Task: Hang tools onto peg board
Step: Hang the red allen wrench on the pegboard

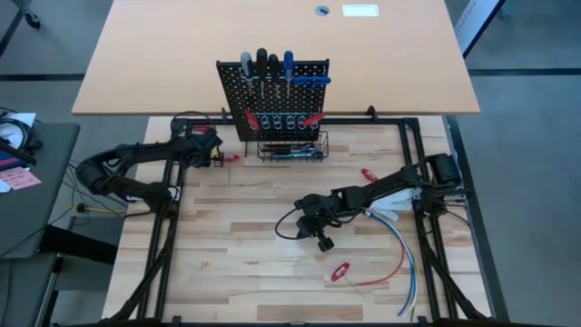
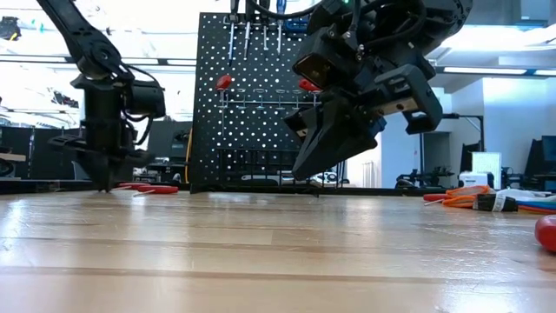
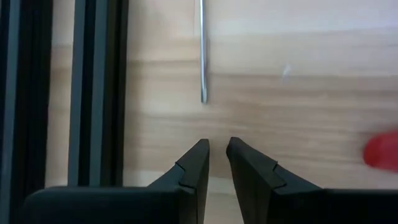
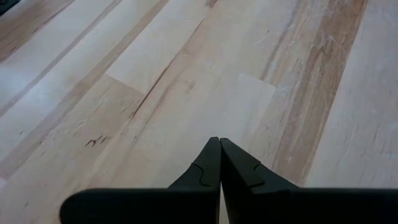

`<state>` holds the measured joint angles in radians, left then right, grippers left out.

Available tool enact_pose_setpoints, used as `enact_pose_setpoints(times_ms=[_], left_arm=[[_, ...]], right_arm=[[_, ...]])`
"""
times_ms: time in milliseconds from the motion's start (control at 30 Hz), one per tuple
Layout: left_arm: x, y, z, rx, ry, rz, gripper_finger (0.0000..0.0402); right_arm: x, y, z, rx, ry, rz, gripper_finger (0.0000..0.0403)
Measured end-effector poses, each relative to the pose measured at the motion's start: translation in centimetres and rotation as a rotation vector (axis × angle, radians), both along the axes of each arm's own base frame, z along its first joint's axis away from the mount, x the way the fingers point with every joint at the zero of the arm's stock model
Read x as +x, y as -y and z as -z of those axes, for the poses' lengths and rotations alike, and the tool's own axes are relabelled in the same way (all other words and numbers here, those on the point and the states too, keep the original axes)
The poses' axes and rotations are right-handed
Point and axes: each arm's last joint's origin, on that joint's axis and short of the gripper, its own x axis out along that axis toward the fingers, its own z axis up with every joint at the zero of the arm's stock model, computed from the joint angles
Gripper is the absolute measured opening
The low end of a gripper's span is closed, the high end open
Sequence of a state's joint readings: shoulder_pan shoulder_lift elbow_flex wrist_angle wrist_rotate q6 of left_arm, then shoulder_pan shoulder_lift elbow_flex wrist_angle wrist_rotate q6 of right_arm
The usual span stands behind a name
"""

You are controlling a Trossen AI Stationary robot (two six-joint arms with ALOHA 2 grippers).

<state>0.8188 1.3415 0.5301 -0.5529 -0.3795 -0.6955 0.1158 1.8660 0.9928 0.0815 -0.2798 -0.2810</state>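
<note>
**Op:** Peg board (image 1: 272,100) stands upright at the far edge of the wooden table (image 1: 254,272). Several screwdrivers (image 1: 261,68), black- and blue-handled, hang along its top. I see a row of ring holders (image 1: 281,120) lower down, with a red-handled tool (image 1: 247,119) at each end of that row. The wire basket (image 1: 290,150) at the base has tools in it; I cannot tell which.

**Log:** Left arm?

**Op:** My left gripper (image 1: 216,153) is down at the table near the board's left side, beside the black frame rail (image 3: 93,93). Its wrist view shows the fingers (image 3: 193,171) slightly parted, holding nothing. A thin metal shaft (image 3: 203,56) lies on the wood just ahead of the tips, and a red object (image 3: 382,150) sits off to one side.

**Log:** Right arm?

**Op:** My right gripper (image 1: 324,241) is mid-table, well apart from the board. Fingertips (image 4: 214,165) pressed together, empty, over bare wood.

**Log:** Loose tools?

**Op:** One red-handled piece (image 1: 340,271) near the front, touching the cables (image 1: 399,254). Another (image 1: 369,174) lies further back on the right. A small red one (image 1: 231,158) is just beside the left gripper.
</note>
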Motion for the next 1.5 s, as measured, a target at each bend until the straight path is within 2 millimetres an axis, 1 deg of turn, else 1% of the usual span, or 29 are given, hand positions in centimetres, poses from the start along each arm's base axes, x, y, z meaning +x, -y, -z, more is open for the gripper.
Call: enact_pose_setpoints(times_ms=[133, 233, 367, 467, 633, 867, 1033, 1267, 1500], left_arm=[[-0.2, -0.1, -0.4, 0.052, -0.018, -0.008, 0.0063], [-0.3, -0.4, -0.2, 0.114, -0.046, -0.043, 0.0064], [-0.7, -0.5, 0.9, 0.197, -0.008, -0.064, 0.0071], [-1.0, -0.3, 1.8, 0.271, 0.029, -0.085, 0.0084], [-1.5, 0.2, 2.9, 0.342, 0.069, -0.114, 0.0107], [-2.1, 0.8, 3.9, 0.398, 0.099, -0.124, 0.0112], [-2.5, 1.2, 4.3, 0.401, 0.1, -0.126, 0.0083], [-2.6, 1.4, 4.5, 0.386, 0.104, -0.115, 0.0009], [-1.6, 2.3, 4.3, 0.331, 0.073, -0.096, 0.0002]], right_arm=[[0.0, 0.0, 0.0, 0.0, 0.0, 0.001, 0.0009], [0.0, 0.0, 0.0, 0.0, 0.0, 0.001, 0.0009], [0.0, 0.0, 0.0, 0.0, 0.0, 0.001, 0.0009], [0.0, 0.0, 0.0, 0.002, -0.002, 0.003, 0.0009], [0.0, 0.0, 0.0, 0.0, 0.0, 0.001, 0.0009], [0.0, 0.0, 0.0, -0.003, 0.004, -0.003, 0.0009], [0.0, 0.0, 0.0, -0.005, 0.008, -0.005, 0.0009], [0.0, 0.0, 0.0, -0.005, 0.008, -0.005, 0.0009], [0.1, 0.0, -0.1, -0.009, 0.013, -0.009, 0.0009]])
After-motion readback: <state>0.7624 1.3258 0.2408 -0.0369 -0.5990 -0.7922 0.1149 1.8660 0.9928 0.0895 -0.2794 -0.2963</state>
